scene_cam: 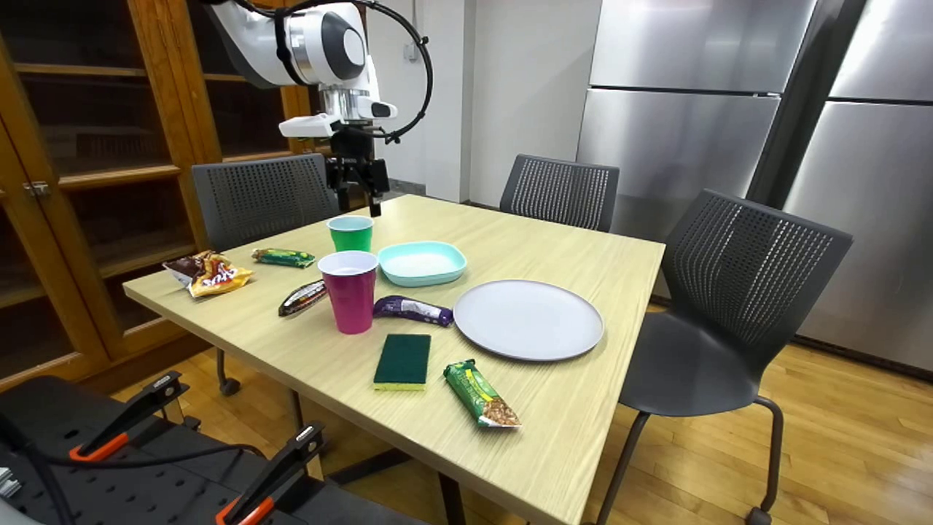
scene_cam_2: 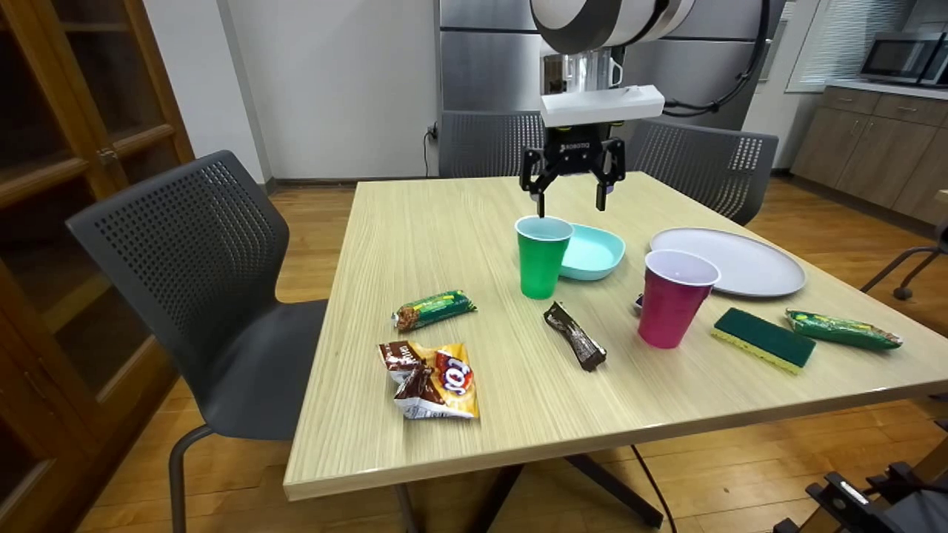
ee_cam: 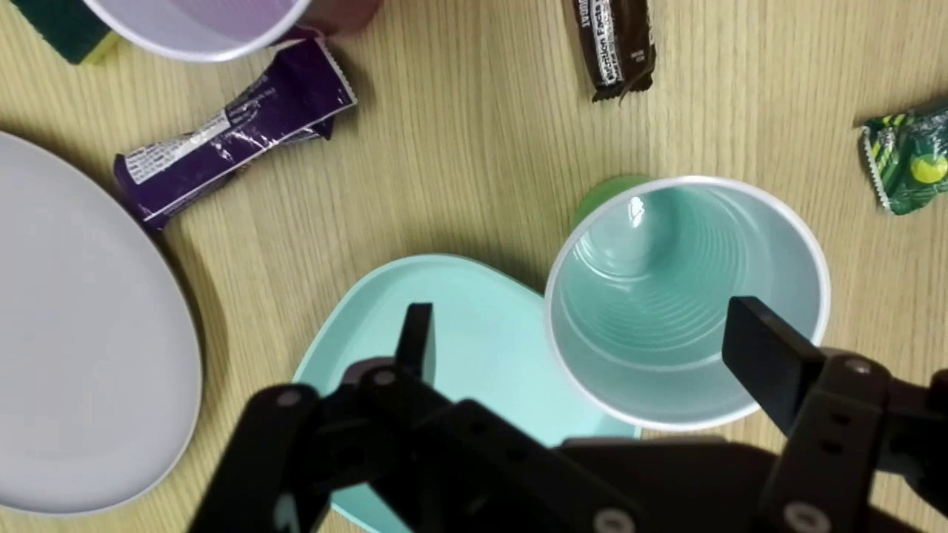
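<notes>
My gripper (ee_cam: 581,303) stands open and points down, with nothing held between its fingers. In the wrist view one finger (ee_cam: 770,363) overlaps the mouth of the green cup (ee_cam: 629,333), while its opposite lies over the teal tray (ee_cam: 481,333). Both exterior views put the gripper (scene_cam_2: 571,207) just above the rim of the upright green cup (scene_cam_2: 541,259); I cannot tell whether a fingertip touches it. Ridged pale walls show inside the cup. Beside it sits the shallow teal tray (scene_cam: 423,262), partly hidden by the gripper in the wrist view.
Around these lie a magenta cup (scene_cam: 350,295), a grey plate (scene_cam: 528,321), a purple-wrapped bar (ee_cam: 237,133), a brown-wrapped bar (scene_cam_2: 575,337), a sponge (scene_cam: 403,361), two green-wrapped bars (scene_cam_2: 433,309) and a crumpled snack bag (scene_cam_2: 433,379). Chairs (scene_cam: 700,306) surround the table (scene_cam: 554,240).
</notes>
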Available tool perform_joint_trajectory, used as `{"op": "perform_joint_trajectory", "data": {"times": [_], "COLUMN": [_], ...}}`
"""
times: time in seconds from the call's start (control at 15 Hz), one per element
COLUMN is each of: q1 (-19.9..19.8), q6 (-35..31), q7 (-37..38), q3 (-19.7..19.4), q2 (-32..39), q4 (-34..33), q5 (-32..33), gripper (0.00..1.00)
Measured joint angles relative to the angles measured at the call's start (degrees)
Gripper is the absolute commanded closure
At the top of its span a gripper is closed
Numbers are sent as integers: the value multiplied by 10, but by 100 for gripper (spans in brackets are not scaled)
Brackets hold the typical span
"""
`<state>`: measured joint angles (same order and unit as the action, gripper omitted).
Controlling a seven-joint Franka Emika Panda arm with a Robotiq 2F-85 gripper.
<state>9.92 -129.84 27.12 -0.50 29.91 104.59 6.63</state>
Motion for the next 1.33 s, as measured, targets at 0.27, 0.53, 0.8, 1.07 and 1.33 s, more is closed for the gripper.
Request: {"op": "perform_joint_trajectory", "data": {"times": [0.27,0.53,0.8,1.07,1.33], "q1": [4,7,7,8,17], "q6": [0,0,2,6,7], "q7": [1,5,9,10,10], "q3": [-4,-9,-11,-11,-16], "q2": [29,51,69,81,84], "q4": [-32,-51,-64,-72,-73], "q5": [-2,-2,-2,-3,-3], "gripper": [0,0,0,28,48]}}
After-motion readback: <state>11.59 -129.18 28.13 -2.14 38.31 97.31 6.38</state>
